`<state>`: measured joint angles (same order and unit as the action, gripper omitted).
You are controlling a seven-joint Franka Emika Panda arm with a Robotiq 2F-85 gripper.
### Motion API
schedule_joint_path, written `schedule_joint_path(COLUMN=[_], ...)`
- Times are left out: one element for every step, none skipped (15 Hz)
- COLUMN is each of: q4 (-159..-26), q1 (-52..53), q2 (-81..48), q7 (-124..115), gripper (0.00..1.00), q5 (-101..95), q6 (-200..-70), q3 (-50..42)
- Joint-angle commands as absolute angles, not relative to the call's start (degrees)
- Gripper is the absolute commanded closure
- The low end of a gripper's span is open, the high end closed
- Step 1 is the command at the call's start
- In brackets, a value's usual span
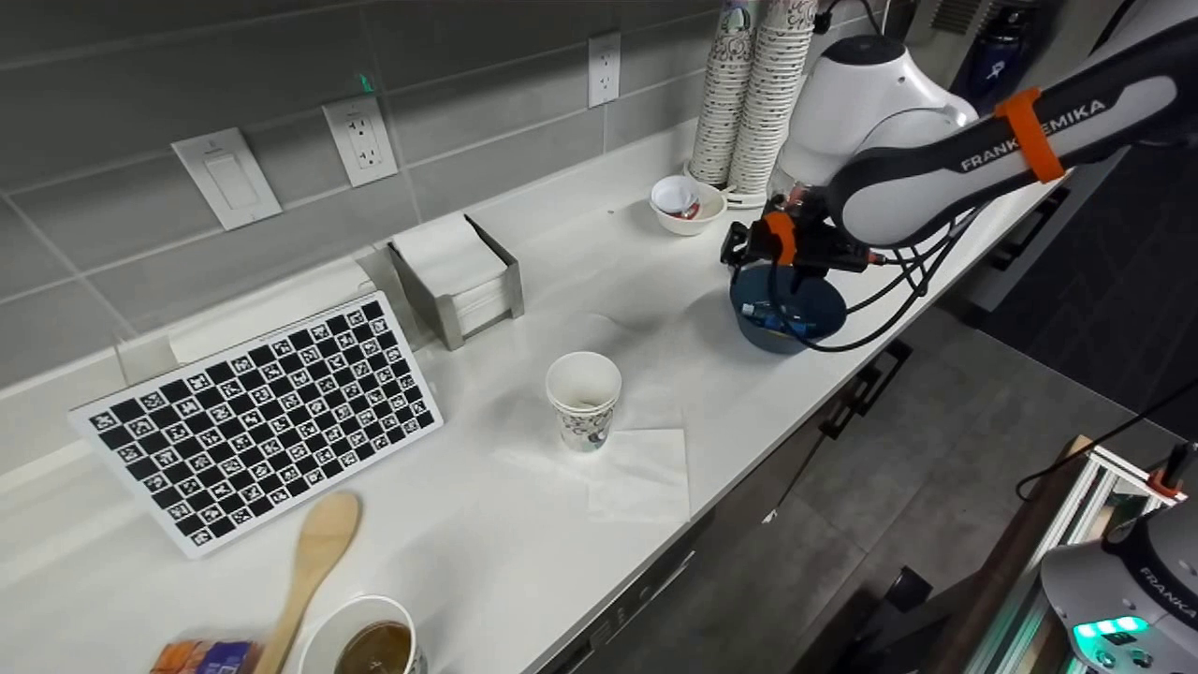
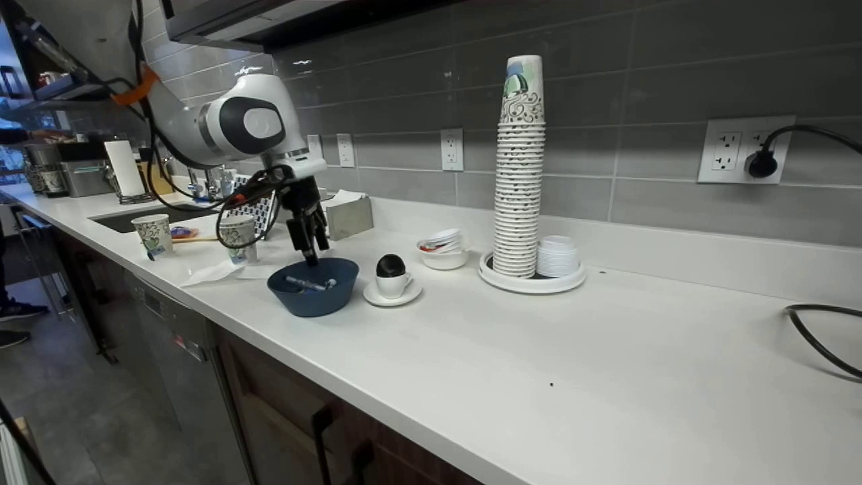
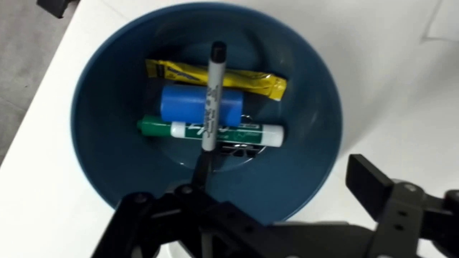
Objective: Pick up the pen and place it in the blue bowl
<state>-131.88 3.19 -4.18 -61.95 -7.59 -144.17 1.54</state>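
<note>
I look straight down through the wrist view into the blue bowl [image 3: 312, 125], set on a white countertop [image 3: 387, 89]. The pen [image 3: 213, 96], grey with a black cap, is inside it, cap toward 12 o'clock, grey end toward 6, lying across a blue cylinder [image 3: 175, 104] and a green marker [image 3: 247, 135]. Nearer 12 o'clock, a yellow packet [image 3: 247, 80] crosses behind it.

My gripper [image 3: 283, 166] is spread wide and grasps nothing: one fingertip is at 6 o'clock over the bowl, right by the pen's grey end, the other toward 4 o'clock, beyond the rim. I can't tell whether the nearer finger touches the pen.

I judge the pen let go and only the retreat left. That calls for a straight lift, jaws wide, so neither finger drags the pen or catches the rim.

The green marker seems to read "Expo", partly covered by the pen; print on pen and packet is too blurred. In an exterior view, the robot arm [image 1: 898, 201], toward 2 o'clock, shows "FRANK" and "EMIKA" either side of an orange band [image 1: 1032, 136]. "FRANKA" also marks a white housing [image 1: 1076, 576] at 4 o'clock. The patterned board [image 1: 262, 421], just below 9, bears code-like squares, no readable words.
</note>
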Motion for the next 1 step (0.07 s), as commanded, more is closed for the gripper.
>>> schedule_joint_path(q4=[-131.8], q1=[3.4], q2=[-3.8], q7=[-59.1], gripper=[0.00], q5=[-4.6], q6=[-144.6], q3=[1.5])
